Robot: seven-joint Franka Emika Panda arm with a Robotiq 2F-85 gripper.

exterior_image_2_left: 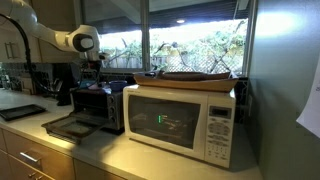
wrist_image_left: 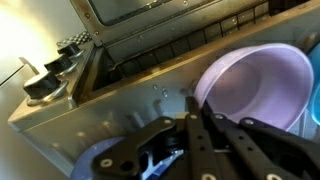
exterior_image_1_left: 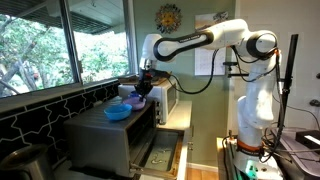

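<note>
We see the gripper (wrist_image_left: 191,102), jaws pressed together, at the rim of the purple bowl (wrist_image_left: 255,85) atop the toaster oven (wrist_image_left: 120,95).

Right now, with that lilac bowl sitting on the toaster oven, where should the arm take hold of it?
Probably by its rim, straight down from above. The lilac bowl sits upright, mouth open, on the toaster oven and looks too wide to span; its thin wall suits one finger inside, one outside. The edge beside the shut gripper is nearest.
</note>
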